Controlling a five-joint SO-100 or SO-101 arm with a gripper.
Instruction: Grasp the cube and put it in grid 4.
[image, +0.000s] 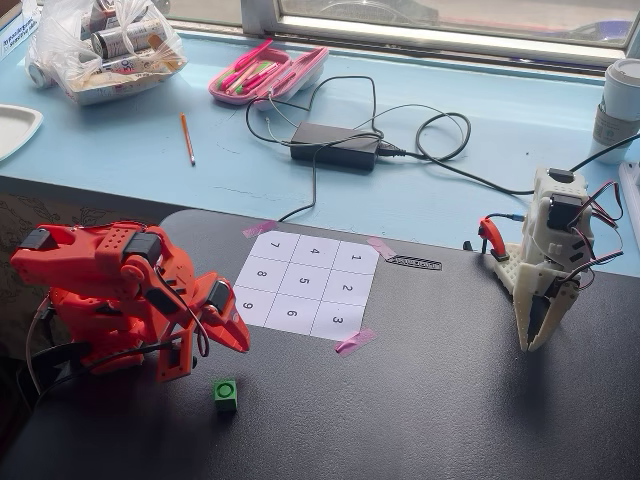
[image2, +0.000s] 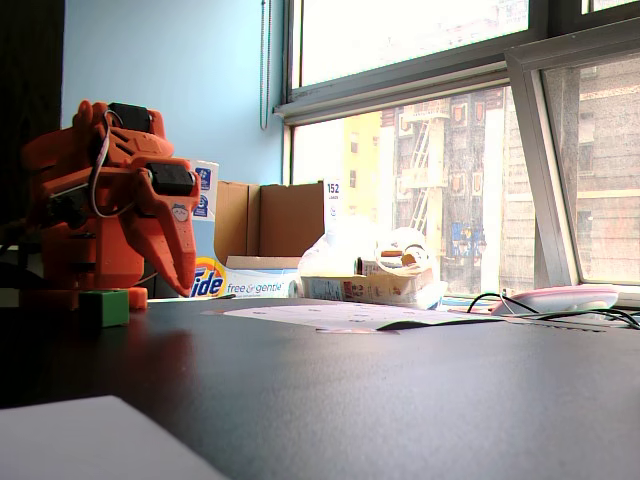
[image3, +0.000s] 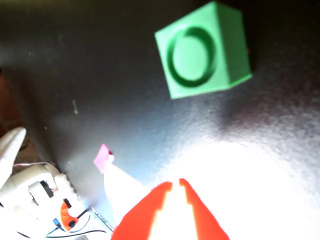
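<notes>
Green cube (image: 226, 396) sits free near the bench's front edge — orange gripper (image3: 175, 183), fingers nearly pressed together, should spread wide, then straddle it squarely.

Daylight from windows. Wrist view: blown-out glare on the table (image3: 240, 165) at lower centre, cube (image3: 202, 50) soft-focused. Low fixed view: backlit, foreground dim and blurred.
</notes>
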